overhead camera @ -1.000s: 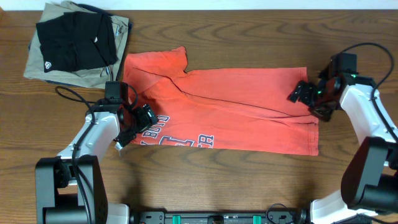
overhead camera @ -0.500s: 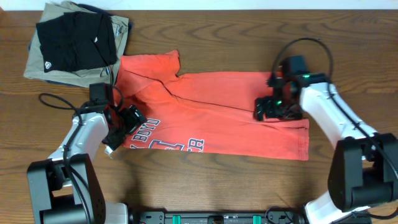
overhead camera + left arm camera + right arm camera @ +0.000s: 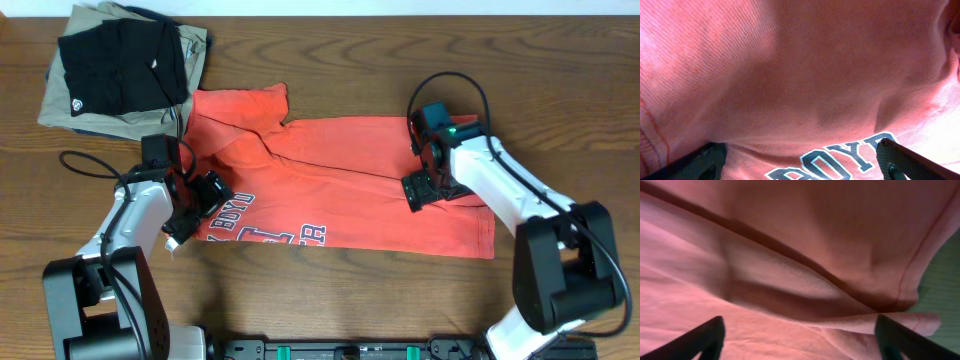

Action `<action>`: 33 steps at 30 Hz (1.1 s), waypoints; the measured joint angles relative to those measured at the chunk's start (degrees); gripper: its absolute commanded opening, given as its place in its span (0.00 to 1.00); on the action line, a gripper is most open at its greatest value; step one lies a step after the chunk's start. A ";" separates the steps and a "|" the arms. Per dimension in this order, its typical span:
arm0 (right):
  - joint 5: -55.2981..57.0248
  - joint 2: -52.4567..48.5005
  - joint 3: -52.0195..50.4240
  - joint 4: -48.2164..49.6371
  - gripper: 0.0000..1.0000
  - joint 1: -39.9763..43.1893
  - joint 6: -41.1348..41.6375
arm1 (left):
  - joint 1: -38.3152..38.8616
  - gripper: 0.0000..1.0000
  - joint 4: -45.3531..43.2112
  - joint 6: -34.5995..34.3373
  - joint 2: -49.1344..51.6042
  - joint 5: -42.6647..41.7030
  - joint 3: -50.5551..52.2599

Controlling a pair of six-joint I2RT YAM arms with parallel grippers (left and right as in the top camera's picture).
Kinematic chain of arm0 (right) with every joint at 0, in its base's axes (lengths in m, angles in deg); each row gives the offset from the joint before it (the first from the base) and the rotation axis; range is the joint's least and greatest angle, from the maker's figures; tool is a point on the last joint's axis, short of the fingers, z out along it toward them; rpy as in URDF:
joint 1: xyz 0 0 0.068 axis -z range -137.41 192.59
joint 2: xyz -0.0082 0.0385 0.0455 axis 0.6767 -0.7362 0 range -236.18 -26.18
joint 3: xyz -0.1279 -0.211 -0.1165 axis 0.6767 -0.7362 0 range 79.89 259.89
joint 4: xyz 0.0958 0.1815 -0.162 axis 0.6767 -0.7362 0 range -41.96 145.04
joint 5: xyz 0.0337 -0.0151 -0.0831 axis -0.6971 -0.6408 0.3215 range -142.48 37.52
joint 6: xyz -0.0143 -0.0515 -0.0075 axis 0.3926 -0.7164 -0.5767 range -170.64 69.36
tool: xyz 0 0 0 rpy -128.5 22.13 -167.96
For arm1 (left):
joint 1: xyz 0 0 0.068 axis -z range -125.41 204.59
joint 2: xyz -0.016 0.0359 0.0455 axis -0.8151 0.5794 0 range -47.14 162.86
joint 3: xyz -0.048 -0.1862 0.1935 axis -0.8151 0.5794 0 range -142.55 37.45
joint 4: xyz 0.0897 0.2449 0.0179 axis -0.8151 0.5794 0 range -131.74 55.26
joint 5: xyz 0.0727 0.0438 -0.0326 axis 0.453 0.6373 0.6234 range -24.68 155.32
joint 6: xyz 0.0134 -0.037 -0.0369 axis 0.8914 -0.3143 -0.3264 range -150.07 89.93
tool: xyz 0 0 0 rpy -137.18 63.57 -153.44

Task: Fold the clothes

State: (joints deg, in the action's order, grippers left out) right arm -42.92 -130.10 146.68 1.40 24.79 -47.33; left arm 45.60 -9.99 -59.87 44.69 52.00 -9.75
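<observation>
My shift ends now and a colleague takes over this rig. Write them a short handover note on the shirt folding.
Left tool: open, low over the T-shirt beside its lettering, holding nothing.
Right tool: open, low over the shirt's hem end, holding nothing.
T-shirt lies lengthwise on the table, apparently folded once; black garment on khaki garment at the far left corner.
Left to do: fold it into a compact stack.

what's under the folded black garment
A folded khaki garment, its edges showing left, below and right of the black garment. Whatever lies beneath the middle of the pile is covered.
</observation>
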 measured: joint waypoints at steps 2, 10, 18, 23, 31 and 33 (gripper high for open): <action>0.46 -1.53 0.00 -0.35 0.75 0.00 -0.33 | 0.00 0.98 0.02 0.00 0.00 0.02 0.00; 1.90 -4.63 -0.13 0.17 0.75 0.04 -0.37 | 0.00 0.98 0.04 0.00 0.00 0.02 0.00; 1.90 -4.63 -0.13 4.07 0.53 1.25 -0.94 | 0.00 0.98 0.11 0.00 0.00 0.04 -0.02; 1.60 -4.63 -0.15 6.12 0.55 3.54 -0.81 | 0.00 0.98 0.17 0.00 0.00 0.04 -0.02; 2.12 -4.63 -0.11 6.91 0.66 4.83 -0.79 | 0.00 0.98 0.17 0.00 0.00 0.02 -0.02; 2.14 -4.63 -0.09 6.91 0.66 5.05 -0.79 | 0.00 0.98 0.17 0.00 0.00 0.04 -0.02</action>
State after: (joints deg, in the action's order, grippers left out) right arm -40.78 -134.73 146.59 8.30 29.84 -48.11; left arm 45.60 -9.82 -59.87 44.69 52.04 -9.78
